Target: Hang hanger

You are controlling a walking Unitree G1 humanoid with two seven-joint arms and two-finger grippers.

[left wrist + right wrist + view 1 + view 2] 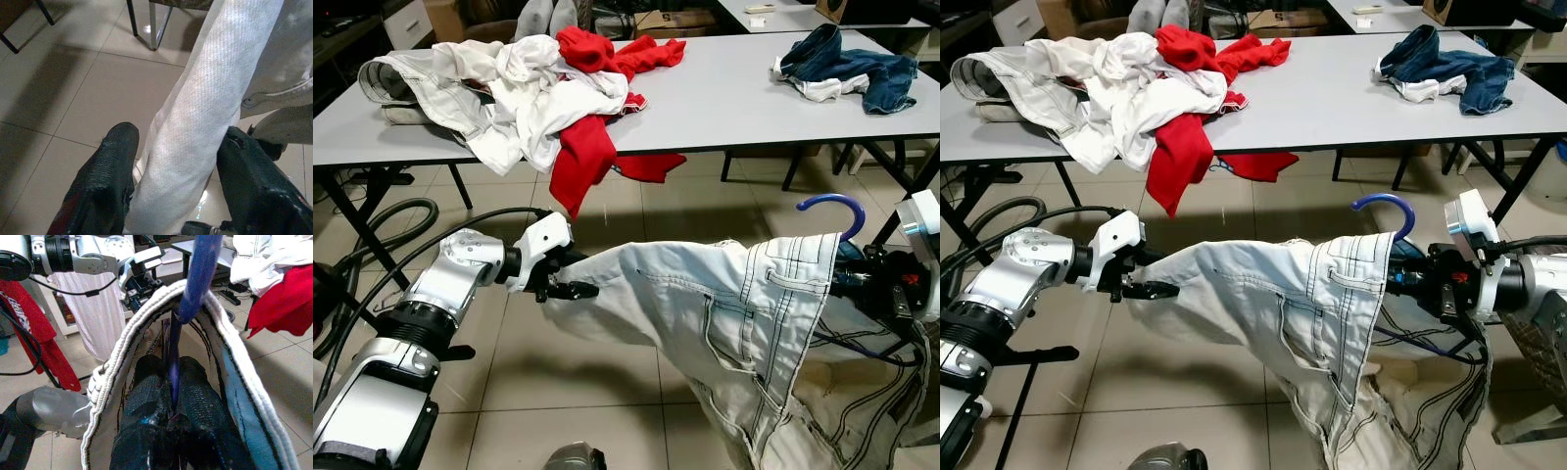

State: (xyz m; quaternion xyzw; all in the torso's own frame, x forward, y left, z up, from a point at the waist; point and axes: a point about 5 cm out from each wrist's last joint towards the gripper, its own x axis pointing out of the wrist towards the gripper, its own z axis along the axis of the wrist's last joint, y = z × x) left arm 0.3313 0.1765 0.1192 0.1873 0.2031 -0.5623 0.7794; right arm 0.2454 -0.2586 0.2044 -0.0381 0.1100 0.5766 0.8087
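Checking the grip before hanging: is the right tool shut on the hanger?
Shut. The right tool pinches the blue hanger stem between its fingers, with the white jeans draped over it.

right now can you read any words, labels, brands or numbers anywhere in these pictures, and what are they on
No text can be read.
White marks run down the red garment hanging at the edge of the right wrist view, but they are too blurred to read.
A small object lies on the far table; any print on it is too small to tell.
The white jeans, the blue hanger and both grippers, left and right, show no lettering.
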